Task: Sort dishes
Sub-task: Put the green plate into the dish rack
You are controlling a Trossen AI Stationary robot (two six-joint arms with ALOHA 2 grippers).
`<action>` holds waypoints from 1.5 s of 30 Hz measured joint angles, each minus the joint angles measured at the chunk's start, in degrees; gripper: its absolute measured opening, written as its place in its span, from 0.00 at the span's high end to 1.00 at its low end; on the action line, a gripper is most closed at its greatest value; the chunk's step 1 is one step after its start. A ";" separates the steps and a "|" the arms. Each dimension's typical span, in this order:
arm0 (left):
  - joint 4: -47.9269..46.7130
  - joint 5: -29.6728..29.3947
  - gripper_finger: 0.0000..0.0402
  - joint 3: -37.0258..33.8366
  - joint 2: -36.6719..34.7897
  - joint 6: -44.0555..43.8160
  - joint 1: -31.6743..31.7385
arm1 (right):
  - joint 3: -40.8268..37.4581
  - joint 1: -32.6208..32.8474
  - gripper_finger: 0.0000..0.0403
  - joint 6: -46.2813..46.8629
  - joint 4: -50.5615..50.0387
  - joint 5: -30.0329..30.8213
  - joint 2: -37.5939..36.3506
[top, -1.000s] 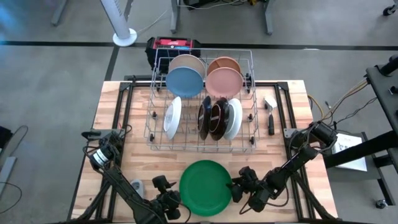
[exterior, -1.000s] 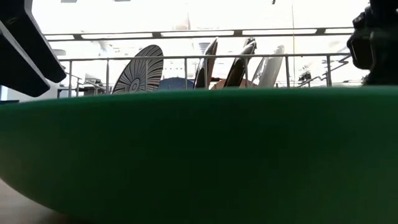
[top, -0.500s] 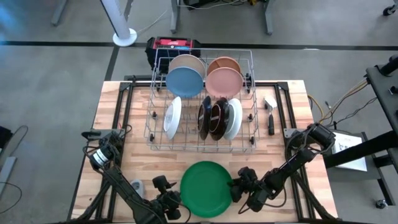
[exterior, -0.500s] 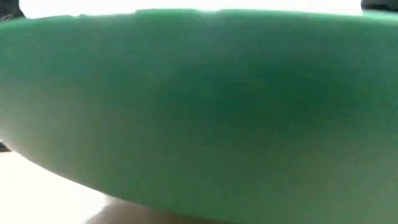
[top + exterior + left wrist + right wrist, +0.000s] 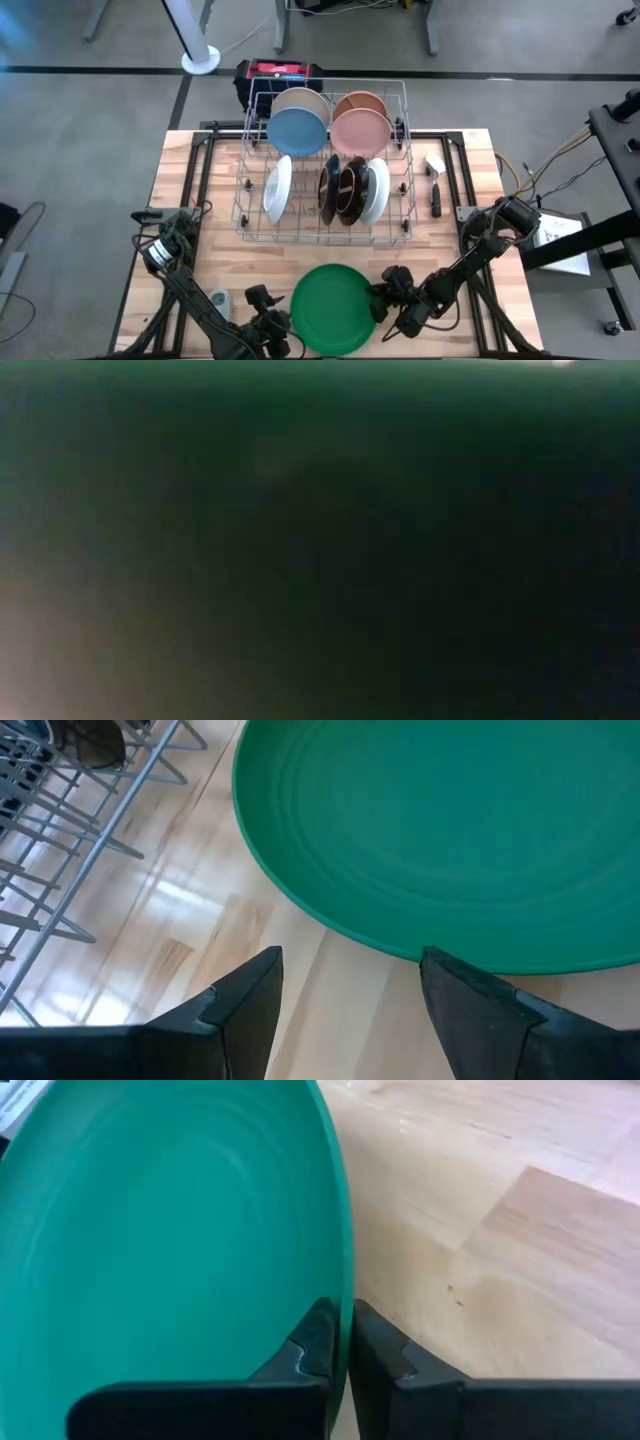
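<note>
Two grippers flank the green plate [image 5: 331, 306] at the tabletop's [image 5: 450, 190] near edge: the right gripper [image 5: 340, 1342] has its jaws clamped on the plate's rim, the left gripper [image 5: 350, 985] beside it, jaws spread, empty. Beyond the plate, the wire rack [image 5: 322, 165] holds other dishes upright.

No legible text, label or number anywhere — on dishes, rack or table.
</note>
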 joint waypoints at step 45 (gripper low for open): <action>-4.03 0.87 0.44 14.77 -0.07 1.97 -4.56 | 18.71 2.89 1.00 -19.16 -32.72 0.17 -10.53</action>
